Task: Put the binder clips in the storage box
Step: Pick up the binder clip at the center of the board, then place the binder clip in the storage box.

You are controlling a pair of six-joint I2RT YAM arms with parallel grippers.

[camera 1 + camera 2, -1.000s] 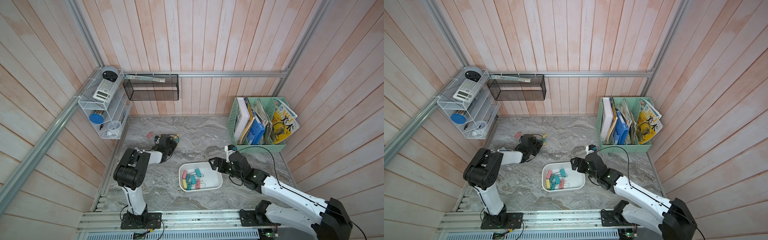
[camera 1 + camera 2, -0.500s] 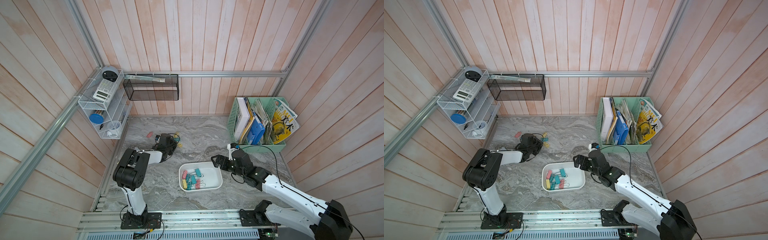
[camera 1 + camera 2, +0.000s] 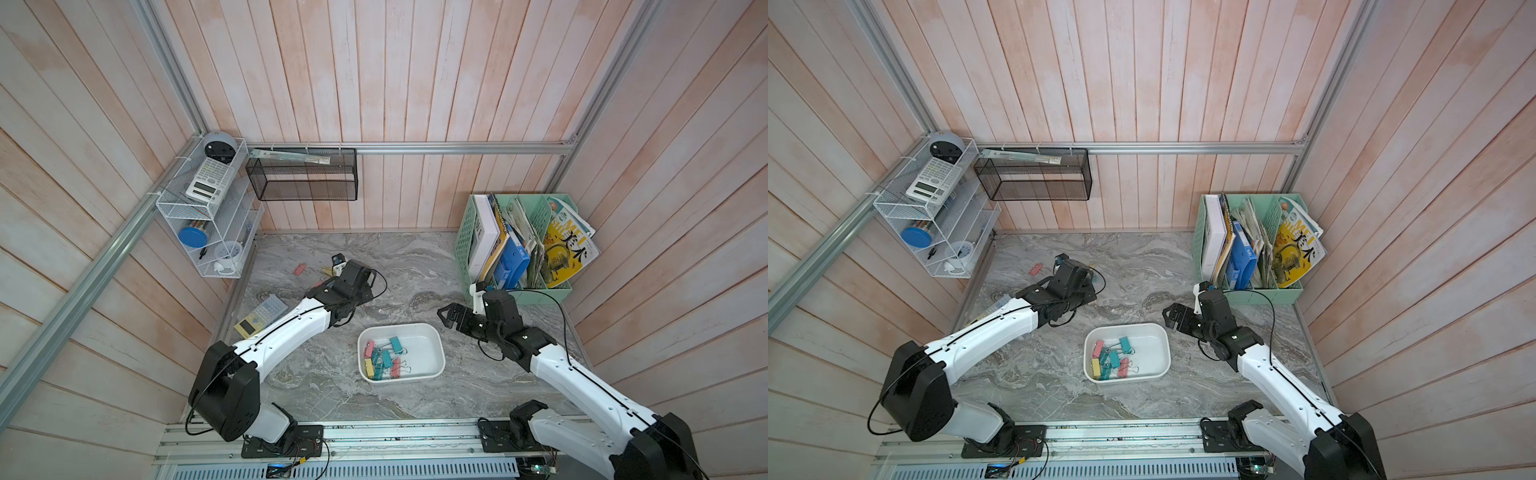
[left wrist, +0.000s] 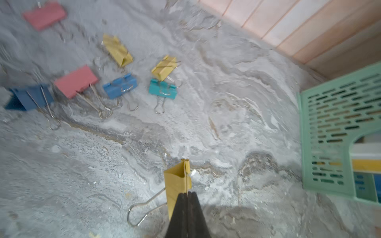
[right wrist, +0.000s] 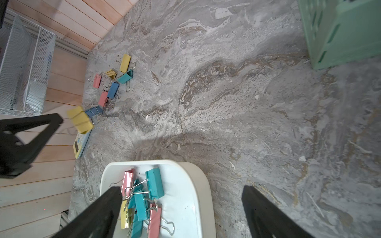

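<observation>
My left gripper is shut on a yellow binder clip, held well above the marble table with its wire handle sticking out sideways. Several loose binder clips lie on the table beyond it, also showing in the right wrist view. A pink clip lies apart near the back left. The white storage box holds several clips at its left end. My right gripper hangs open and empty by the box's far right corner, its jaws above and just outside the rim.
A yellow-and-blue calculator lies beside my left arm by the table's left edge. A mint green file basket full of books stands at the back right. On the walls hang a white wire shelf and a black mesh basket.
My left gripper has shut on the yellow clip and shifted a little to the right with it. My right gripper has drawn slightly back and right from the box, opening a touch wider.
</observation>
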